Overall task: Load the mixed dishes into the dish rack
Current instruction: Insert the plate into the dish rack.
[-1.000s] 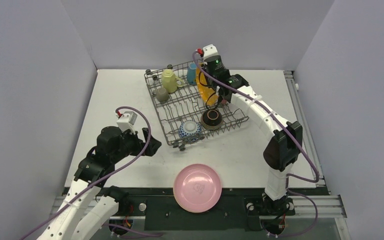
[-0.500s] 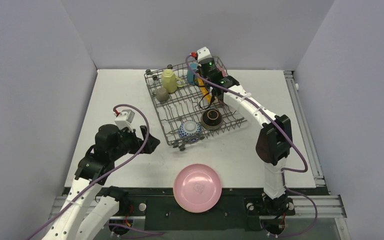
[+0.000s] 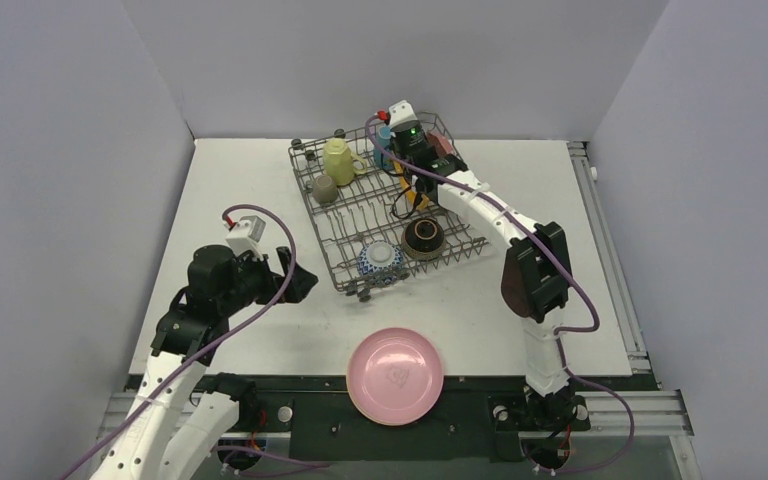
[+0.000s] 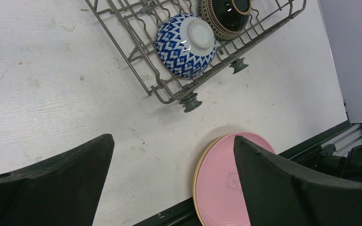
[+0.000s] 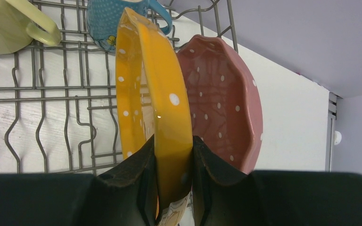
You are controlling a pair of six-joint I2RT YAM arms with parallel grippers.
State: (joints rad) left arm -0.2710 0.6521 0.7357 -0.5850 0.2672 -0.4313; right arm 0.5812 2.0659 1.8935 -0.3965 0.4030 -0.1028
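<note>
The right gripper point(image 5: 173, 155) is clamped on the lower rim of the orange white-dotted plate point(image 5: 155, 94), which is pinched edge-on between nearly closed jaws and held upright. Just behind it, close or perhaps touching, the pink white-dotted scalloped plate point(image 5: 221, 103) is already stood on edge at the far end of the grey wire dish rack point(image 3: 360, 210). Over the last second the right arm has been carried leftward and deeper over that far end, its elbow drawn in toward the rack. The orange plate is therefore judged to be in the act of being slotted between tines, not yet released. Beyond the plate's upper rim, the light-blue dotted mug point(image 5: 103, 19) and the pale-yellow mug point(image 5: 4, 28) are crowded along the far wall, so little room is left there. More free wire is seen to the plate's left. The left gripper point(image 4: 173, 141) is held wide open and empty above the white table point(image 4: 52, 94), having been turned slightly. The plain pink round plate point(image 4: 226, 183) is found unmoved, overhanging the table's near edge. That exposed rim is judged to offer a grip, with open table between it and the rack's near corner, where the blue-white patterned bowl point(image 4: 186, 44) and the dark-brown bowl point(image 4: 226, 12) are lodged.
</note>
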